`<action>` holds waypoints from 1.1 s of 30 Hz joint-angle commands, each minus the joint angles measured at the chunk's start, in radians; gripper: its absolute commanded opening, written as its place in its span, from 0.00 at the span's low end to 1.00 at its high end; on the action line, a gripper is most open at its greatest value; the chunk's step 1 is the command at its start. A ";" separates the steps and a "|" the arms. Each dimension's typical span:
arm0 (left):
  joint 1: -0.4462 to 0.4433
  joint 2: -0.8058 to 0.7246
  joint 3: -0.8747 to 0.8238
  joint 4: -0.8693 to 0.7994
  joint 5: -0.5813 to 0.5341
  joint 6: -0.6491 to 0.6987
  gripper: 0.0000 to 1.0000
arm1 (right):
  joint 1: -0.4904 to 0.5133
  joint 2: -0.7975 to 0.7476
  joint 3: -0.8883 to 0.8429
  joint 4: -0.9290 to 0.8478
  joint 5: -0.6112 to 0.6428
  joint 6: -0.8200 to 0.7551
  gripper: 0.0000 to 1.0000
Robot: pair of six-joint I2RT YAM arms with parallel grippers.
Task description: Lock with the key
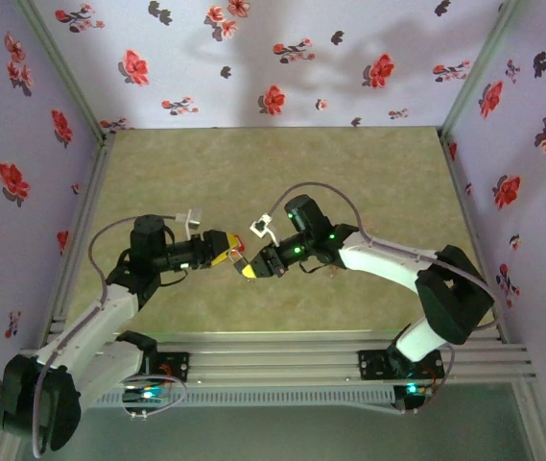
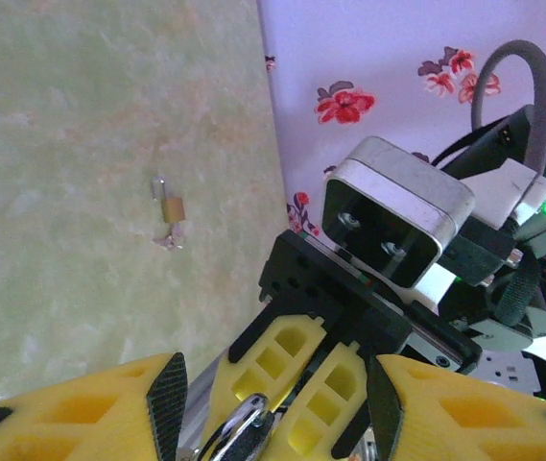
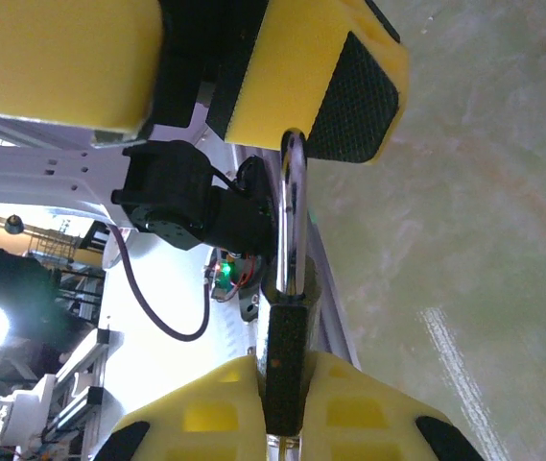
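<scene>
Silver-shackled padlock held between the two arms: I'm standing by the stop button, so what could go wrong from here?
1. Only the right fingers are shut on the padlock's dark body, on a short stretch of it; with the left fingers open around the shackle's far end, it may swivel or slip out.
2. The two sets of fingers sit close together, so a small misjudged move could knock them into each other.

Floral walls (image 1: 253, 58); green marbled tabletop (image 1: 253, 173)
</scene>
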 commanded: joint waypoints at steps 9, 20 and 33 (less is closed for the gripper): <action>0.006 -0.022 -0.018 0.055 0.052 -0.019 0.47 | 0.003 -0.051 -0.031 0.113 -0.086 0.054 0.00; 0.005 -0.036 -0.050 0.146 0.066 -0.068 0.43 | 0.004 -0.045 -0.042 0.166 -0.122 0.094 0.00; -0.019 -0.052 -0.062 0.203 0.080 -0.096 0.35 | -0.002 -0.048 -0.058 0.231 -0.133 0.139 0.00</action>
